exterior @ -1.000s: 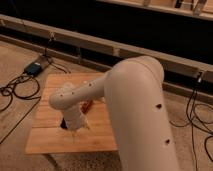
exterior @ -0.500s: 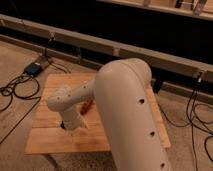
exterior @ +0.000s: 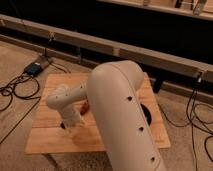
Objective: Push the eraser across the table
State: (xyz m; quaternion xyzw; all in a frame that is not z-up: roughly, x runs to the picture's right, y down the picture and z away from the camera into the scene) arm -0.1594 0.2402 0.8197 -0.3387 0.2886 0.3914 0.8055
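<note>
beige floor runs all round the table (exterior: pixel 50 142), with cables (exterior: pixel 15 92) looped off its left side and a small dark box (exterior: pixel 35 68) on the ground past the back-left corner. a long pale rail (exterior: pixel 150 52) crosses behind. the fat arm (exterior: pixel 120 115) hides the whole middle of the top from you. the gripper (exterior: pixel 74 129) is down low over the front-left part of the planks, nearer the front edge than the back one; you can't tell if it's parted or closed. a dark patch (exterior: pixel 63 125) sits just beside it on the left, and you can't tell whether that's the eraser or shadow. a reddish-brown bit (exterior: pixel 85 106) pokes out just behind the wrist. a dark bowl (exterior: pixel 146 114) peeks from behind the arm on the right. bare wood shows along the left edge, the back-left corner and the front strip.
</note>
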